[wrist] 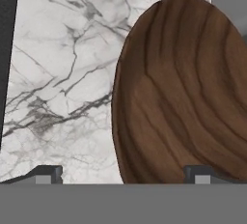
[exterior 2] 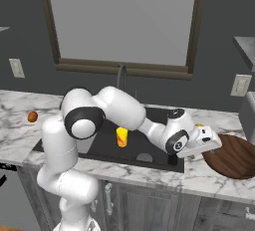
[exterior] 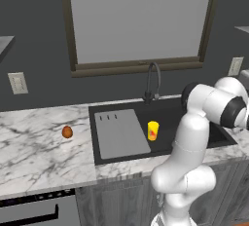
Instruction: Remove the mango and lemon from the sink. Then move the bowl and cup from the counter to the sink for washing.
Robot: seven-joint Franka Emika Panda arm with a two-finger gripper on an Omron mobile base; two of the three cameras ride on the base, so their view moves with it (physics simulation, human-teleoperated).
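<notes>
The gripper (wrist: 123, 175) hovers wide open and empty over the near rim of the bowl (exterior 2: 234, 155), one fingertip over wood, the other over marble, so the bowl step looks to be in hand. The cup (exterior: 152, 130) already stands in the sink (exterior: 214, 137), the mango (exterior: 67, 132) sits out on the counter (exterior: 34, 147) to the left, and that yellow speck behind the wrist may be the lemon (exterior 2: 199, 125), hard to say. Next it should need to drop and pinch the rim. All white, grey-veined marble under a big window (exterior: 138, 18), dark faucet (exterior: 153, 81) behind the basin.
</notes>
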